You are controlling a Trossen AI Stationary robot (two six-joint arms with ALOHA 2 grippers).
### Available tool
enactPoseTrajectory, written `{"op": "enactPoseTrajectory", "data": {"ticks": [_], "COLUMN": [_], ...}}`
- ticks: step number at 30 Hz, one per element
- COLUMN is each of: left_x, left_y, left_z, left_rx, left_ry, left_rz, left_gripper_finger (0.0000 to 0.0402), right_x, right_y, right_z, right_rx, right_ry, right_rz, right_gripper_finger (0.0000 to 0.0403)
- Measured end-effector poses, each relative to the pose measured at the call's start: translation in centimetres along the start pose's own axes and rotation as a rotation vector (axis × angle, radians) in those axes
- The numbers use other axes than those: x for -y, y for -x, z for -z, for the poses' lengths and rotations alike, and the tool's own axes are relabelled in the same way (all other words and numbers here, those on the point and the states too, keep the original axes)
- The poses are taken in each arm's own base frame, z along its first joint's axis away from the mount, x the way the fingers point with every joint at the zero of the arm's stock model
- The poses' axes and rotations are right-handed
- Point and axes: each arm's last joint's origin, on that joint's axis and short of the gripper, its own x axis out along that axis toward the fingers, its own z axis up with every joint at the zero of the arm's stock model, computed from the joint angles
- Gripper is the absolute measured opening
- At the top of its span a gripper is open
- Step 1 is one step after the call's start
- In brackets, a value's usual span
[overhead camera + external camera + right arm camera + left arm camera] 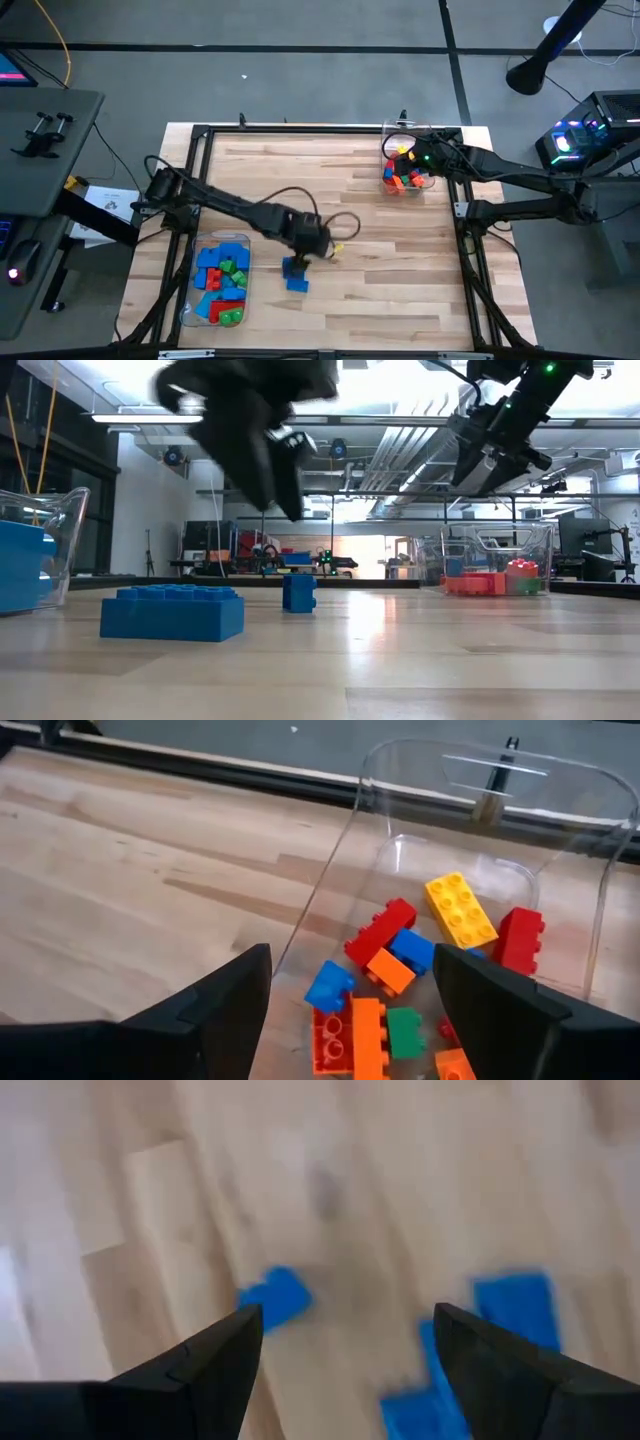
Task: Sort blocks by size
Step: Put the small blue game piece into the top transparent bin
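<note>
Two blue bricks lie on the bare table near its middle front: a large one (172,612) and a small one (299,592); they also show in the high view (296,276). My left gripper (322,243) hovers above them, open and empty; the left wrist view (350,1315) shows the blue bricks (275,1295) blurred below its fingers. My right gripper (412,158) is open and empty above the far right tub (560,790), which holds small yellow, red, blue, orange and green bricks (400,970).
A clear tub (190,300) at the front left holds larger blue, red and green bricks. The table has a dark frame (300,128) around its edge. Bare wood lies between the two tubs.
</note>
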Motion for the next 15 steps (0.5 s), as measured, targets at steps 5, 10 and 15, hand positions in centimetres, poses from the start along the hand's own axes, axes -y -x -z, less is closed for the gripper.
{"op": "enactPoseTrajectory", "data": {"ticks": [5, 10, 15], "left_x": [-2.4, -3.4, -3.6], "left_y": [-1.5, -1.4, -2.0], "left_z": [-0.1, 0.6, 0.6], "left_rx": [0.022, -0.027, -0.024], "left_ry": [0.425, 0.771, 0.799], "left_rz": [-0.026, -0.047, -0.071], "left_gripper_finger": [0.028, 0.028, 0.028], "right_x": [0.3, 0.6, 0.7], "right_y": [0.0, 0.0, 0.0], "right_z": [0.4, 0.7, 0.7], "right_rx": [-0.037, -0.074, -0.064], "right_ry": [0.02, 0.041, 0.048], "right_rz": [0.025, 0.049, 0.068], "right_gripper_finger": [0.0277, 0.0277, 0.0277]}}
